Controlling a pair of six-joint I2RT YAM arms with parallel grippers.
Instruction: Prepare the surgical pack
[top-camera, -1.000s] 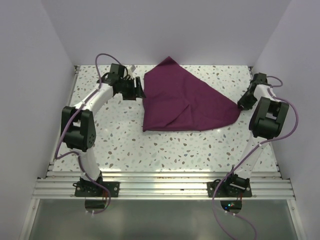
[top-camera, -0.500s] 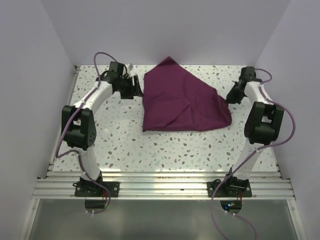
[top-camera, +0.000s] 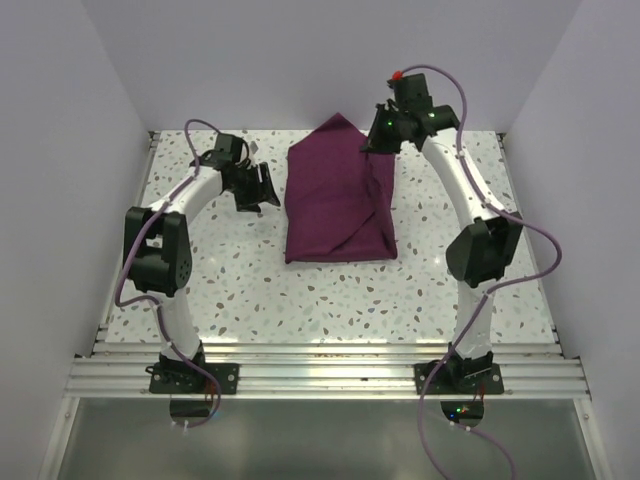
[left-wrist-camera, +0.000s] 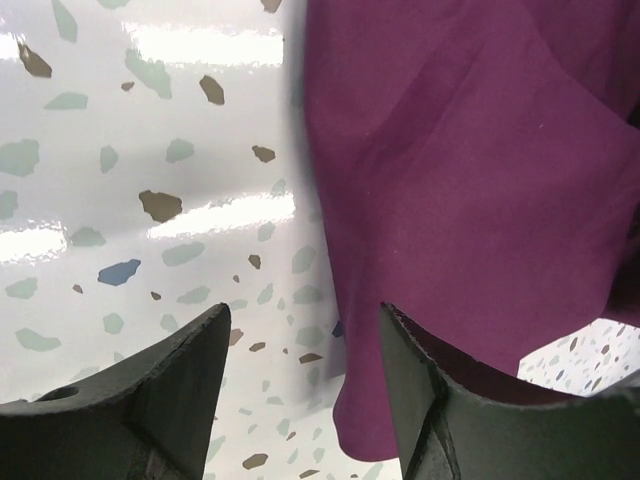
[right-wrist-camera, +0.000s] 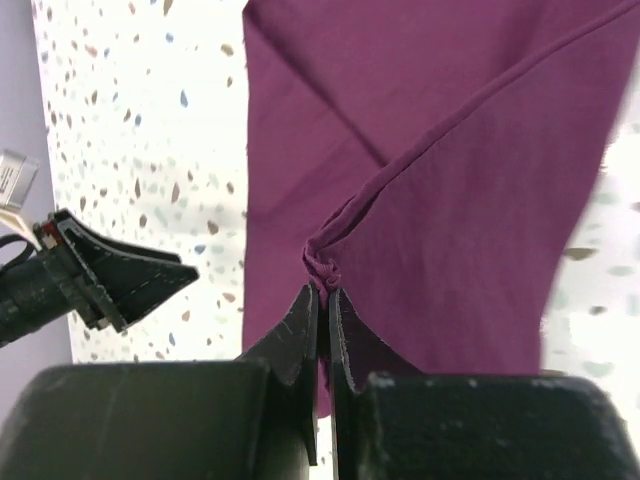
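A dark purple cloth (top-camera: 338, 195) lay on a white speckled desk (top-camera: 300, 290), in the middle and toward the far side, seen from above. It was folded into a tall shape, straight along its near edge and coming to a point close to the back wall. Creases ran slantwise across it, and one layer lay over another on its right half. The right arm (top-camera: 465, 190) arched up and over from the near right and reached the far right part of the cloth. The right jaws were pressed together, pinching a small puckered bit of a folded edge (its wrist camera showed the fabric bunched right at the tips). From that pinch a raised fold line ran off across the cloth. The left arm (top-camera: 170, 240) curved in from the near left. The left jaws stood spread with nothing between them, low over the desk just beside the left edge of the cloth. In its own wrist view one finger (left-wrist-camera: 430, 400) sat in front of the cloth's edge and the other over bare desk. That finger was not touching the fabric.
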